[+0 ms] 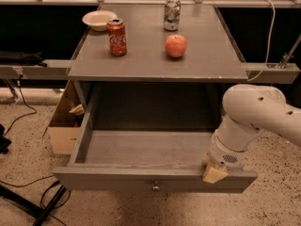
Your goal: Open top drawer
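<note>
The top drawer (117,177) is pulled far out from under the grey cabinet top. Its deep grey box stands open and holds nothing. A small round metal knob (154,188) sits in the middle of its flat front. My gripper (212,171) is at the right end of the drawer's front edge, under my white arm (254,117). One tan fingertip (214,174) rests against the top of the front panel. The other finger is hidden behind the wrist.
On the cabinet top (150,65) stand a red cola can (116,37), a red apple (176,45), a green-and-white can (172,14) and a white bowl (99,20). A cardboard box (63,128) sits left of the drawer. Black cables (37,199) lie on the speckled floor.
</note>
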`<act>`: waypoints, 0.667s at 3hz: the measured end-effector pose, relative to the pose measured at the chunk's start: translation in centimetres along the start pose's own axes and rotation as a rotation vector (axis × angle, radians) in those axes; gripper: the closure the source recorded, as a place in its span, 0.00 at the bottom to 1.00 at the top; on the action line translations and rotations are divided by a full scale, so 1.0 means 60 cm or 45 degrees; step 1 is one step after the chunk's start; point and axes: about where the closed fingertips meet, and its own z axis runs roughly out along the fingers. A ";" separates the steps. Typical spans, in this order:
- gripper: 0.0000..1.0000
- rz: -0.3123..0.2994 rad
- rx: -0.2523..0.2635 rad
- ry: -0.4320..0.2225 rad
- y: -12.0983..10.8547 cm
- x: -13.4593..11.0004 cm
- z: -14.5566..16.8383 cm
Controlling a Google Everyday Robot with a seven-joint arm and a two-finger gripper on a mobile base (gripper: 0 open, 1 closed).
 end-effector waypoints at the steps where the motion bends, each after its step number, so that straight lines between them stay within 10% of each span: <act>1: 1.00 -0.014 -0.031 0.002 0.011 0.006 -0.002; 2: 1.00 -0.029 -0.062 0.003 0.022 0.011 -0.005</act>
